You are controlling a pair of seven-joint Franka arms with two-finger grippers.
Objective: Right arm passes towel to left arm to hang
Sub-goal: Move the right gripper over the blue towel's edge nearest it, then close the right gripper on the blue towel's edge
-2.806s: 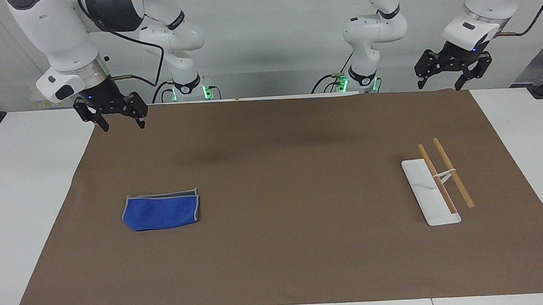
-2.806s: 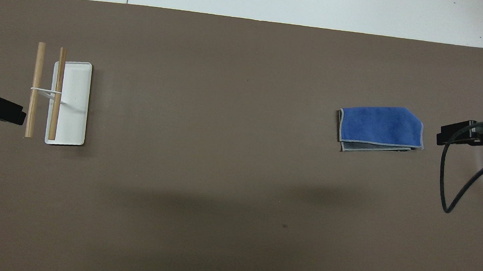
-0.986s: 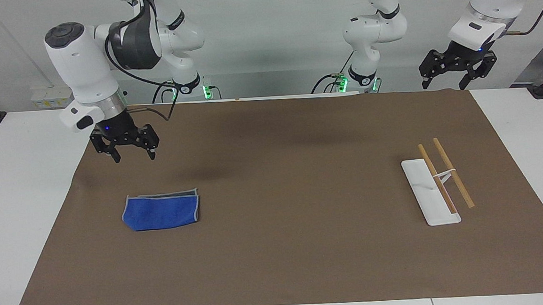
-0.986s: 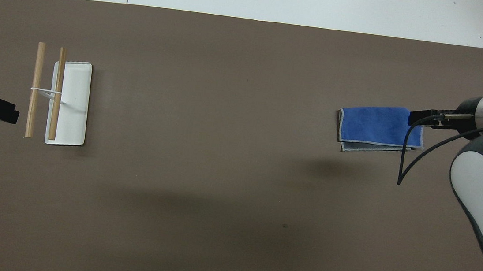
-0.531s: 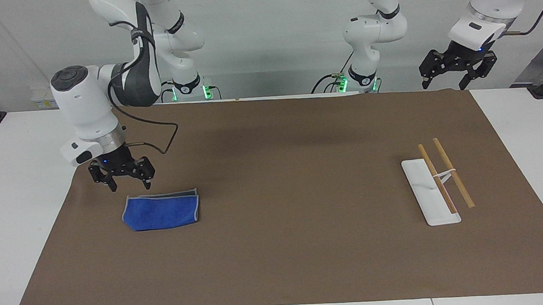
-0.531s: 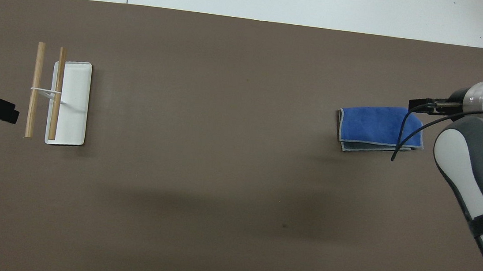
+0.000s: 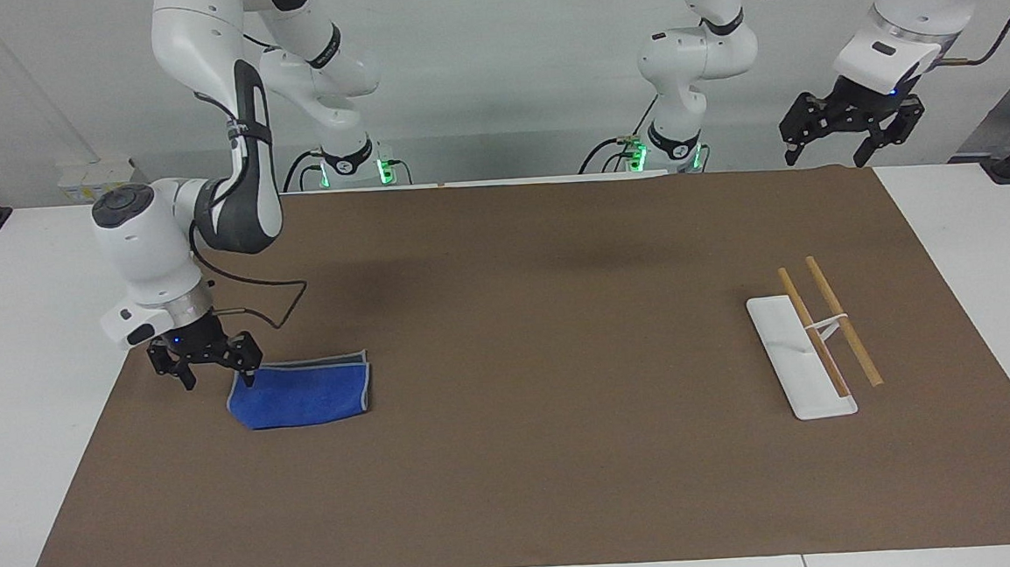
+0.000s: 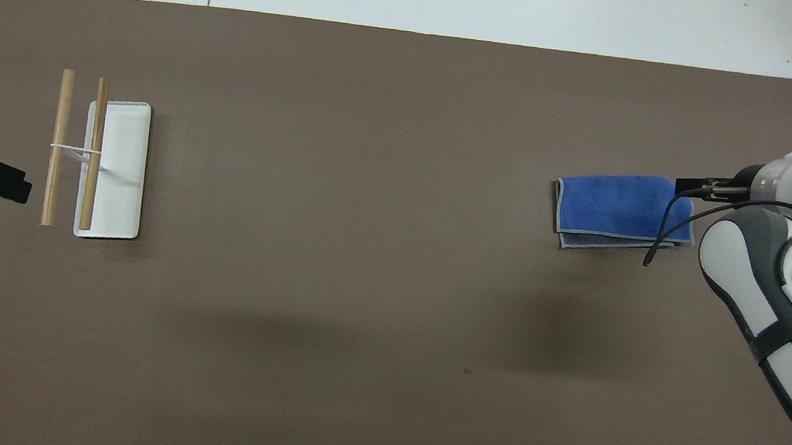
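A: Where is the towel (image 7: 301,392)?

B: It lies folded flat on the brown mat (image 7: 527,361) that covers the tabletop (image 7: 27,348), toward the right arm's end. Its grey edging shows along the side nearer the robots.

A: And the right arm (image 7: 201,188)?

B: It bends down over that end of the mat. The right pincer (image 7: 205,372) is low at the towel's end that faces the right arm's edge of the tabletop, its 2 fingers spread apart. One fingertip (image 7: 248,376) stands at the towel's corner, the other just off the cloth over bare mat. Nothing is between them, and I cannot tell whether the tip touches the cloth.

A: The left arm (image 7: 909,4)?

B: It waits raised at its own end. The left pincer (image 7: 823,156) hangs over that end of the mat, fingers apart and empty.

A: Anything else?

B: A white tray (image 7: 781,345) sits toward the left arm's end, with 2 wooden rods (image 7: 840,320) raised alongside it, joined by a thin white crosspiece. It is well apart from the towel.
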